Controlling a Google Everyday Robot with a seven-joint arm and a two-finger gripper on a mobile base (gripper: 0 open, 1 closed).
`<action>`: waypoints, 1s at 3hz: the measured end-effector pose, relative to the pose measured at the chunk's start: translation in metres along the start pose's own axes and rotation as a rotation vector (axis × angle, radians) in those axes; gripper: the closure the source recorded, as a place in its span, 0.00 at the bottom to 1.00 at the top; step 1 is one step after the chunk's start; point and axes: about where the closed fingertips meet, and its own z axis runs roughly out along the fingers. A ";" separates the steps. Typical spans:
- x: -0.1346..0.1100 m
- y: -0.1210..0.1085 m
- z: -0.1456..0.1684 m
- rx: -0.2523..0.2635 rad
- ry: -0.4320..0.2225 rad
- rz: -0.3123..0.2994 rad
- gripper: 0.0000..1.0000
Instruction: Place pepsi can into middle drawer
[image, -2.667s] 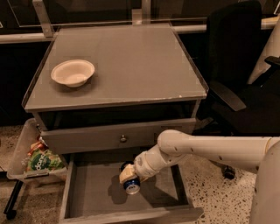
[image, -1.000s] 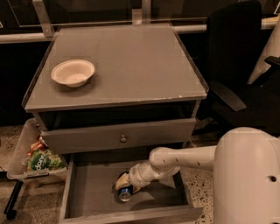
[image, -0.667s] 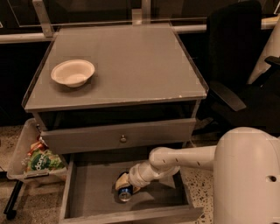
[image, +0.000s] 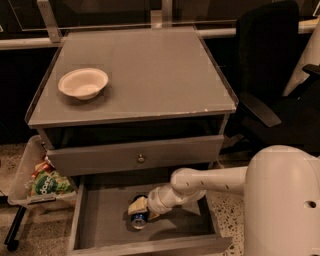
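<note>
The middle drawer (image: 102, 227) is pulled out at the bottom of the grey cabinet, its flat floor in view. The pepsi can (image: 139, 219) is down inside it, near the middle, blue with a silver end facing me. My gripper (image: 142, 209) reaches in from the right on a white arm. It is opening to let go of the pepsi can, with its tan fingers (image: 136, 205) around the can's upper part. The can looks to be touching the drawer floor.
A grey drawer front with a round knob (image: 141, 158) is just above the open drawer. A white bowl (image: 83, 82) stands on the cabinet top. A green snack bag (image: 47, 184) lies in a bin at the left. A black chair (image: 270, 75) stands at the right.
The gripper has lowered the can from above the drawer to its floor and moved a little left. Over the last second the gripper has been opening.
</note>
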 end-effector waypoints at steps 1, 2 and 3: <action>0.000 0.000 0.000 0.000 0.000 0.000 0.12; 0.000 0.000 0.000 0.000 0.000 0.000 0.00; 0.000 0.000 0.000 0.000 0.000 0.000 0.00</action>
